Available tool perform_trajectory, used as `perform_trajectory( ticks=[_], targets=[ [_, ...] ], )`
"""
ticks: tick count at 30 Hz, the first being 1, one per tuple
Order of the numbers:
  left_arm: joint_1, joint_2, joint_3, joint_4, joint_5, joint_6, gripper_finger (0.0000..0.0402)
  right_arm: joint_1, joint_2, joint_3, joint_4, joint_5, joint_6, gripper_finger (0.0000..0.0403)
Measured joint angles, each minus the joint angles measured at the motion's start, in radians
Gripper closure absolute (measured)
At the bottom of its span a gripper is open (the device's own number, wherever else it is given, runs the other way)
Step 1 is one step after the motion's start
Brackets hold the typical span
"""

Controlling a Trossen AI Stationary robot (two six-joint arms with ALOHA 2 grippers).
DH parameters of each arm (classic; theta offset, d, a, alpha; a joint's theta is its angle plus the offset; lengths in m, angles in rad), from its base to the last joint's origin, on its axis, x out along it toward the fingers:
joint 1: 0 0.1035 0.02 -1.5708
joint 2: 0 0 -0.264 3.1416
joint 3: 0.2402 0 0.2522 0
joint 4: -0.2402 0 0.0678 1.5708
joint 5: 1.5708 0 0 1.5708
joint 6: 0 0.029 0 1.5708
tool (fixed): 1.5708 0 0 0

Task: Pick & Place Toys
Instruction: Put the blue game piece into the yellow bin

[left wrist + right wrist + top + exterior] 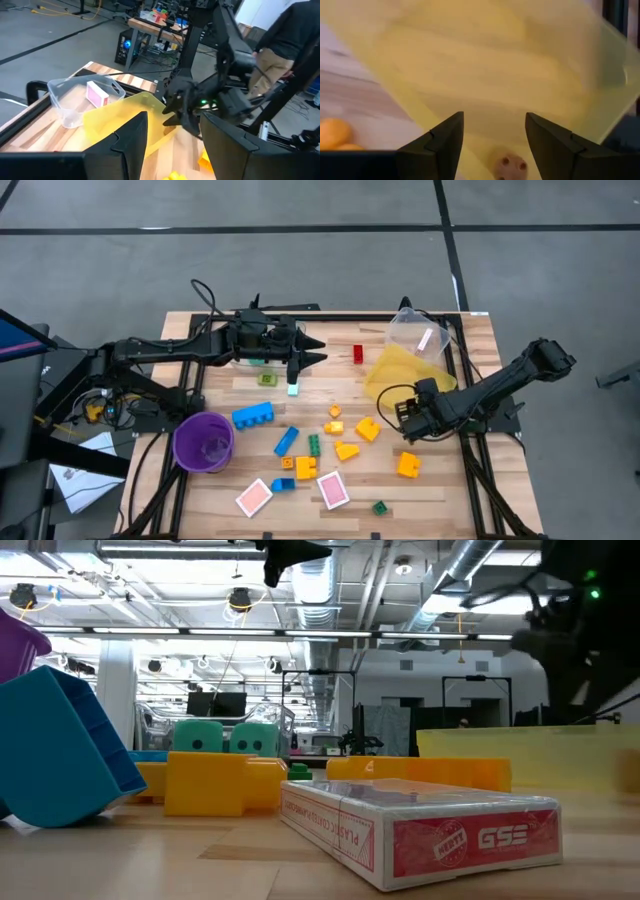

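Left gripper hangs over the table's far side, jaws partly apart, nothing between them. A cyan die lies just below its tips, a green brick beside that.

Bricks and pink cards lie scattered mid-table, well clear of both jaws.

Right gripper sits low at the yellow bin's near edge, jaws partly open and empty; the bin wall fills the gap ahead of them. An orange brick lies just beside them.

Risk: the bin stands upright, but a forward push by the right jaws could shove or upend it rather than load it. The clear tub holding a card touches the bin and could get knocked.
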Motion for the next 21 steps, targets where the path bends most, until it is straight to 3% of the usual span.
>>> perform_trajectory(
  ticks=[11, 21],
  targets=[
    [0.0, 0.0, 0.0, 0.0, -0.116, 0.001, 0.0225, 0.0, -0.102, 0.127, 0.005, 0.274, -0.213, 0.0197],
    [0.0, 0.0, 0.0, 0.0, -0.117, 0.002, 0.0225, -0.003, -0.233, 0.138, 0.005, 0.423, -0.241, 0.0197]
  ],
)
